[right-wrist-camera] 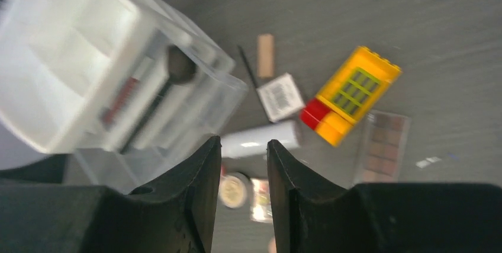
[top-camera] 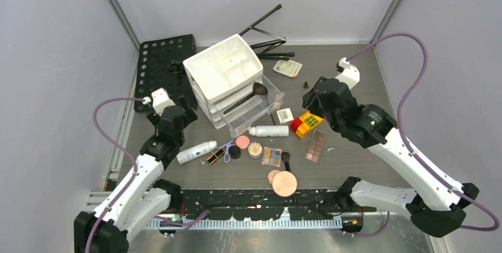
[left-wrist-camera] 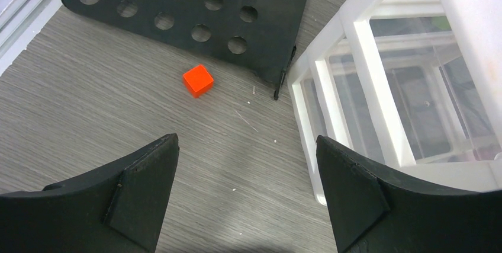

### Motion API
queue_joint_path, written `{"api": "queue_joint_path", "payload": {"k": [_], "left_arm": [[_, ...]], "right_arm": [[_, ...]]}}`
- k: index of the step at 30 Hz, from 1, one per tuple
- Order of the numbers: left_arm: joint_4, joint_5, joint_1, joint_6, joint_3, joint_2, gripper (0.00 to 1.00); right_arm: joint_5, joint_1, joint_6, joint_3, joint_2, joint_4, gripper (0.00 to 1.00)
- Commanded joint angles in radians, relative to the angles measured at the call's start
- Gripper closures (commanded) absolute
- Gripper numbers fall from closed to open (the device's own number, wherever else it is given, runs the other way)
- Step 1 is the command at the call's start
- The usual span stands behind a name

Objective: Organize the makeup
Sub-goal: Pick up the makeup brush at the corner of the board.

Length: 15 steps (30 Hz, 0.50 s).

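The job has only just begun. The white drawer box (top-camera: pixel 195 66) stands in the middle of the table, and one clear drawer (top-camera: pixel 256 118) is pulled out. One black brush (top-camera: pixel 245 97) lies across that open drawer. That looks like the only piece that has been put away.

Most of the makeup is on the table in front of the box. There is a white bottle (top-camera: pixel 268 131) just beside the drawer and another white bottle (top-camera: pixel 196 152) further left. Next to that one lies the black-gold lipstick (top-camera: pixel 216 156). Near these are a small pink compact (top-camera: pixel 242 141), a multicolour eyeshadow palette (top-camera: pixel 272 156), a brown palette (top-camera: pixel 315 145) and a big peach compact (top-camera: pixel 285 183). All of these need a place.

The red-and-yellow block (top-camera: pixel 307 124) sits among them, but it is not makeup.

The left gripper (left-wrist-camera: pixel 245 199) is beside the box, low over bare table. Its fingers are wide apart and hold nothing. The right gripper (right-wrist-camera: pixel 244 146) hangs to the right of the drawer. Its fingers are only a little apart, with nothing between them.
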State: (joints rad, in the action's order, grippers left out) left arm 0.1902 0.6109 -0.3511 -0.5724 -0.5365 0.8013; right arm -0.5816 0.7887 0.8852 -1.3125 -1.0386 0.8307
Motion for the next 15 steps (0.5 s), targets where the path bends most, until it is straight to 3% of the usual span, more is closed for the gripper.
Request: {"api": "queue_joint_path", "payload": {"k": [1,15], "left_arm": [[-0.023,-0.007,0.003,-0.034,-0.037,0.011,0.12],[-0.077,0.002,0.003,-0.013,-0.005,0.080,0.14]], "right_arm": [[0.047,-0.028,-0.054,0.096,0.013,0.238,0.60],[0.511,-0.040,-0.041,0.453,-0.157,-0.015,0.62]]}}
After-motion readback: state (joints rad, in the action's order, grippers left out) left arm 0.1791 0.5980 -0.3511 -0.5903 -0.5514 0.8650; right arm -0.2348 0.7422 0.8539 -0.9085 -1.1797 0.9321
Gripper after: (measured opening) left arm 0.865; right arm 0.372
